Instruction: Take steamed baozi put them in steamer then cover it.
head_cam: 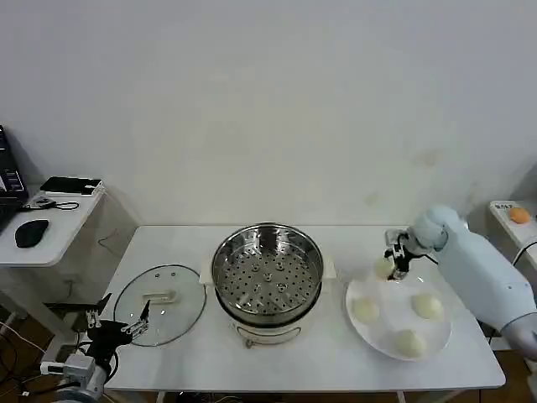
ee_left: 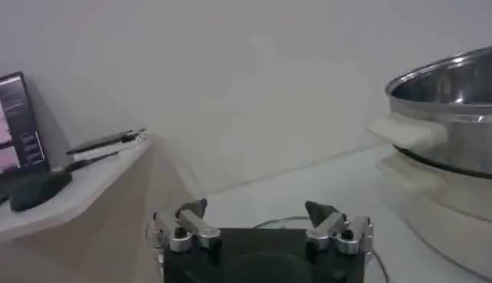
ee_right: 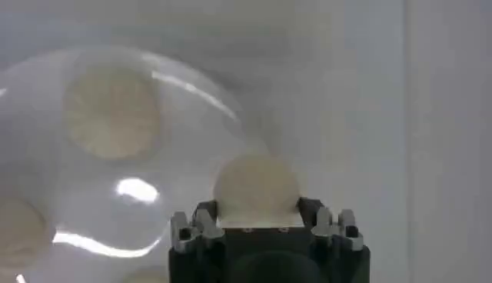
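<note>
My right gripper (head_cam: pixel 393 259) is shut on one cream-white steamed baozi (head_cam: pixel 384 267) at the far left rim of the white plate (head_cam: pixel 394 323). In the right wrist view the bun (ee_right: pixel 256 184) sits between the fingers of the gripper (ee_right: pixel 256 211). Three more buns (head_cam: pixel 365 309) (head_cam: pixel 427 306) (head_cam: pixel 409 342) lie on the plate. The steel steamer (head_cam: pixel 267 269) stands uncovered mid-table, its perforated tray bare. The glass cover (head_cam: pixel 159 304) lies flat to its left. My left gripper (head_cam: pixel 117 317) waits open by the cover's near-left edge, with nothing between its fingers (ee_left: pixel 196 209).
A side desk (head_cam: pixel 50 235) with a black mouse (head_cam: pixel 31 232) stands off the table's left. An orange object (head_cam: pixel 519 215) sits on a surface at the far right. The steamer's cream handle (ee_left: pixel 407 131) juts toward the left arm.
</note>
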### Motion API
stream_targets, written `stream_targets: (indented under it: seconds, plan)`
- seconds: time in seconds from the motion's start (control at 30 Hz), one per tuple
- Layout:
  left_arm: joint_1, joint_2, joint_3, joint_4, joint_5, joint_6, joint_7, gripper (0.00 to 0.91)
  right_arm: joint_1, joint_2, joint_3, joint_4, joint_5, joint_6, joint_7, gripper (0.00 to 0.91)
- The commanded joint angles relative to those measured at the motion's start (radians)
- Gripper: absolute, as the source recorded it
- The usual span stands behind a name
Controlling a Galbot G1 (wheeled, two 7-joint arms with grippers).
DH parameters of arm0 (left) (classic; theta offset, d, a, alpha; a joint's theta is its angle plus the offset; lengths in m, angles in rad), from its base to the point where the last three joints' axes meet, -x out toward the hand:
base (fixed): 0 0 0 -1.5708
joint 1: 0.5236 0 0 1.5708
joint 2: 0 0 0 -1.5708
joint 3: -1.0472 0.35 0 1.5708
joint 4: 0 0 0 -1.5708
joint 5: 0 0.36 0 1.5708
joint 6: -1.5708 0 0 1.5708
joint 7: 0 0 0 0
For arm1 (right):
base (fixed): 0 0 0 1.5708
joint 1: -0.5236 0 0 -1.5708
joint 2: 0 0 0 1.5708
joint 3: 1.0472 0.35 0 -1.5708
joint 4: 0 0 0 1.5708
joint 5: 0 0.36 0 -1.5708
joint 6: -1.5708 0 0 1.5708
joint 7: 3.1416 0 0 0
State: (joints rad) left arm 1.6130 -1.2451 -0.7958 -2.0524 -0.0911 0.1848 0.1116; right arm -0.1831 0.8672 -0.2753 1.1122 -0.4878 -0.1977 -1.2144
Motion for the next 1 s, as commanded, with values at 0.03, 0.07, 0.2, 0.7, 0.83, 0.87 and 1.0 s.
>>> stream_targets:
  seconds: [0.03, 0.07, 0.2, 0.7, 0.83, 0.87, 1.0]
  plan:
    - [0.000, 0.000, 0.000, -0.002, 0.001, 0.001, 0.000, 0.907, 0.191, -0.003, -0.079, 0.077, 0.129, -0.027, -0.026, 0.705]
    - [0.000, -0.001, 0.000, -0.003, 0.001, 0.001, 0.000, 0.907, 0.264, 0.018, -0.109, 0.075, 0.165, -0.036, -0.030, 0.705]
    - [0.004, -0.006, -0.002, -0.009, 0.001, 0.001, 0.000, 0.907, 0.376, 0.083, -0.176, 0.042, 0.218, -0.046, -0.038, 0.705]
    - [-0.003, -0.021, 0.005, -0.002, 0.004, 0.000, -0.003, 0.907, 0.498, 0.321, -0.276, -0.137, 0.325, -0.017, -0.044, 0.705]
    - [-0.001, -0.020, 0.004, -0.004, 0.006, 0.001, -0.004, 0.907, 0.486, 0.392, -0.221, -0.260, 0.358, 0.321, -0.076, 0.705]
    - [0.000, -0.020, 0.004, -0.005, 0.006, 0.001, -0.003, 0.907, 0.484, 0.398, -0.217, -0.262, 0.349, 0.326, -0.084, 0.705]
    - [0.012, -0.021, -0.001, -0.008, 0.009, 0.000, -0.004, 0.907, 0.462, 0.403, -0.222, -0.214, 0.301, 0.385, -0.108, 0.705]
